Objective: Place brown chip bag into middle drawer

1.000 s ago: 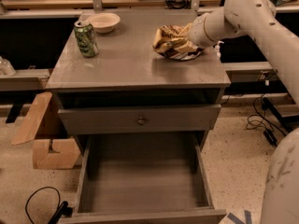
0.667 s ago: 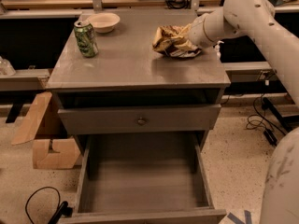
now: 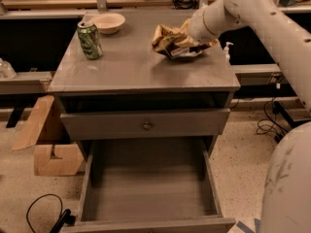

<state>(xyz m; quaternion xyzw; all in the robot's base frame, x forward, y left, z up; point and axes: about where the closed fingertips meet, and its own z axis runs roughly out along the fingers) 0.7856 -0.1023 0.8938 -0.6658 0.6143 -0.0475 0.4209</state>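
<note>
The brown chip bag, wrinkly tan and dark brown foil, is at the back right of the grey cabinet top. My gripper reaches in from the right at the end of the white arm, is shut on the bag's right side and holds it just above the surface. The middle drawer is pulled wide open at the bottom of the cabinet; its flat grey floor is bare.
A green soda can and a small beige bowl stand at the back left of the top. A shallower drawer with a round knob sits slightly open above the middle drawer. Cardboard boxes and a black cable lie on the floor to the left.
The gripper and the chip bag have shifted together a little to the left and upward. The can, bowl and drawers have not moved.
</note>
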